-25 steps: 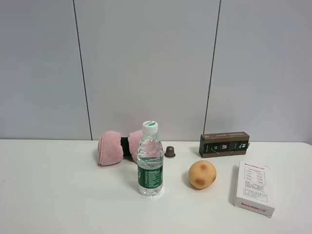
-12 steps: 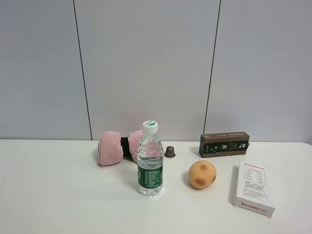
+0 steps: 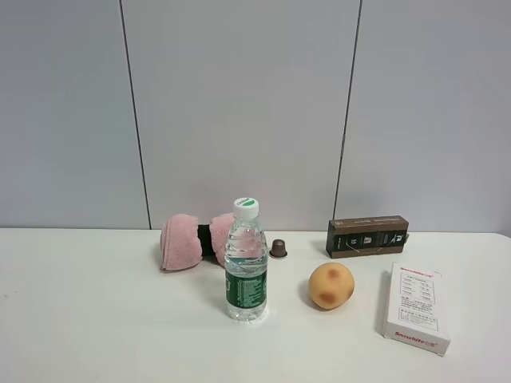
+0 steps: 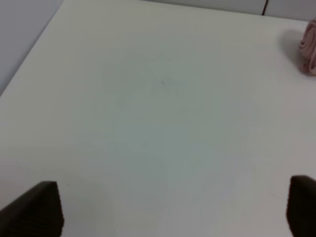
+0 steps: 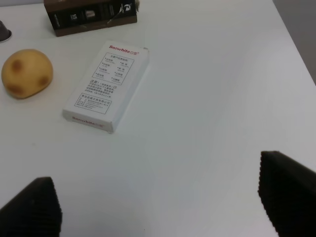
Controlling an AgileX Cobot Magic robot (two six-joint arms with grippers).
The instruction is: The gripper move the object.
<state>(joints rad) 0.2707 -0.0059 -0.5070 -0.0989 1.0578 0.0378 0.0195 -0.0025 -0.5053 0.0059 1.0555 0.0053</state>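
The object, an egg-shaped yellow-orange ball point(image 3: 331, 286) with brownish-red blotches, lies on the white table point(image 3: 104, 319) right of the water bottle point(image 3: 245, 260). It also shows in the right wrist view point(image 5: 26, 73), beside a white box point(image 5: 106, 85). No arm shows in the exterior high view. My left gripper point(image 4: 173, 210) is open over bare table, with its fingertips point(image 4: 37, 210) at the frame's edge. My right gripper point(image 5: 160, 202) is open and empty, some way from the ball, with the white box between them.
A pink rolled towel point(image 3: 188, 238) lies behind the bottle and shows in the left wrist view point(image 4: 308, 47). A small brown capsule point(image 3: 278, 248) and a dark brown box point(image 3: 367, 235) stand near the wall. The white box point(image 3: 415, 307) lies at the right.
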